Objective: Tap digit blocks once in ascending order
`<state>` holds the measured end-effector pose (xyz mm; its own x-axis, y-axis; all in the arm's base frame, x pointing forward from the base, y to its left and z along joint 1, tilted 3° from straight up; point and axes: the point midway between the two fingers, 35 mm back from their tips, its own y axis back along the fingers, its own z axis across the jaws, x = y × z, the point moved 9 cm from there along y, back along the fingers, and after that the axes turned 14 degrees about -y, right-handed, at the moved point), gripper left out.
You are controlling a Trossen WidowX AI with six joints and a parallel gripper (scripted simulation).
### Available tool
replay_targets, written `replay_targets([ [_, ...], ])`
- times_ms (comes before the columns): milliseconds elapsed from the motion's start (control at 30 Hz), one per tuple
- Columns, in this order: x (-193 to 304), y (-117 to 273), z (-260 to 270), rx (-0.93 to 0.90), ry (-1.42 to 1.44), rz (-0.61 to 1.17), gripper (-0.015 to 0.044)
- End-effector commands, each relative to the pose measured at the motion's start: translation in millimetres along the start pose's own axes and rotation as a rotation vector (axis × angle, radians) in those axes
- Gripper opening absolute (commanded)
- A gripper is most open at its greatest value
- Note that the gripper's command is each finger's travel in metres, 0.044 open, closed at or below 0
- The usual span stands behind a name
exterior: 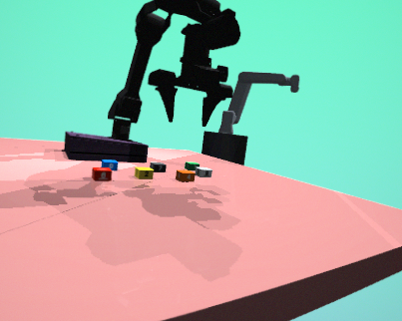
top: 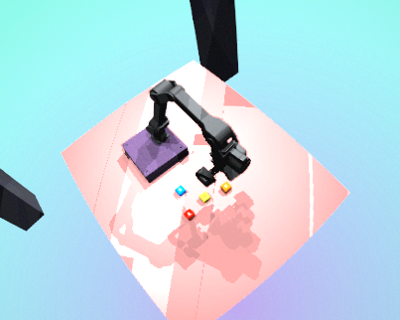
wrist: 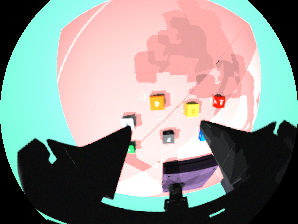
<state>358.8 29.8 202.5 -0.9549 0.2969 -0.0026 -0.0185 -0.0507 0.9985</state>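
Seven small coloured digit blocks point(top: 204, 197) point(exterior: 144, 172) point(wrist: 192, 109) lie apart, flat on the pink table point(top: 285, 199) point(exterior: 211, 294) point(wrist: 100, 65)
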Motion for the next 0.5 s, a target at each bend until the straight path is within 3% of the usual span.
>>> replay_targets([
  [0, -1, 0, -1, -0.003, 0.002, 0.003, 0.0400],
  [267, -1, 0, -4, -0.003, 0.002, 0.003, 0.0400],
  [467, 3, 0, -80, 0.003, 0.002, 0.003, 0.0400],
])
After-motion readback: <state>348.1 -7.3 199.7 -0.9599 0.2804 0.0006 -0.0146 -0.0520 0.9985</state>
